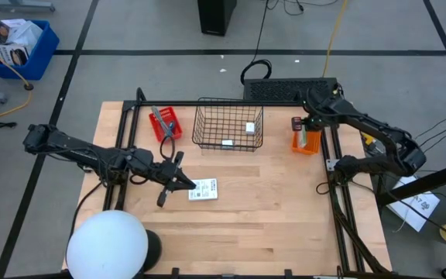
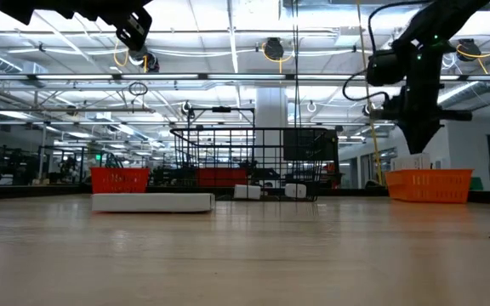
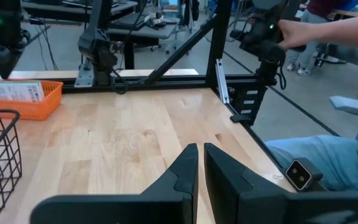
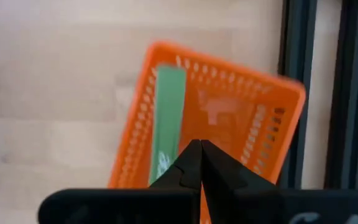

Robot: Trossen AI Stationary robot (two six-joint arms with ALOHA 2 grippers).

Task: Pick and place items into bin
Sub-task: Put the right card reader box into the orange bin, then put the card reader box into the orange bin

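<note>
A black wire bin point(image 1: 207, 116) stands at the table's far middle with two small white cubes point(image 1: 250, 127) inside. A flat white printed packet point(image 1: 204, 188) lies flat on the wood in front of it. My left gripper point(image 1: 184, 181) hovers shut just left of the packet, high above the table and pointing level point(image 3: 199, 168). A grey metal tool point(image 1: 161, 124) lies in a small red basket point(image 1: 170, 116). My right gripper point(image 4: 199, 149) is shut and points down over an orange basket point(image 4: 229, 106) that holds a green flat thing point(image 4: 168, 118).
The orange basket point(image 1: 306, 143) sits at the table's far right, beside the black frame rail point(image 1: 333, 155). A white dome point(image 1: 107, 244) stands at the near left corner. A person's hand point(image 3: 316, 31) and knee point(image 3: 316, 155) show beyond the near edge. Bare wood lies along the near side.
</note>
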